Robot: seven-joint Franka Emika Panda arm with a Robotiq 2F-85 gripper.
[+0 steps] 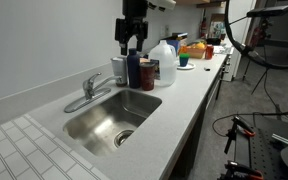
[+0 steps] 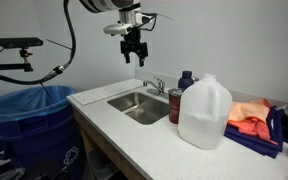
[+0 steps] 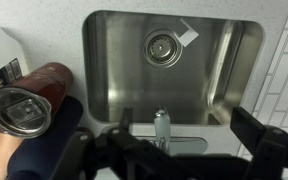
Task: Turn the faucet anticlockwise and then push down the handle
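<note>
The chrome faucet [image 1: 91,88] stands at the back rim of the steel sink [image 1: 84,125], and both show in both exterior views, faucet [image 2: 156,85] and sink [image 2: 134,108]. In the wrist view the faucet [image 3: 162,128] rises at the sink's edge with its spout toward the basin [image 3: 114,60]. My gripper [image 1: 132,38] hangs in the air well above the counter, high over the faucet [image 2: 134,52]. Its two dark fingers are spread wide on either side of the faucet in the wrist view [image 3: 169,150]. It is open and empty.
A dark blue bottle [image 1: 134,68], a red-brown tumbler [image 3: 39,90] and a white plastic jug [image 2: 204,112] stand on the counter beside the sink. Coloured cloths [image 2: 249,118] lie further along. A blue bin [image 2: 29,125] stands below the counter end.
</note>
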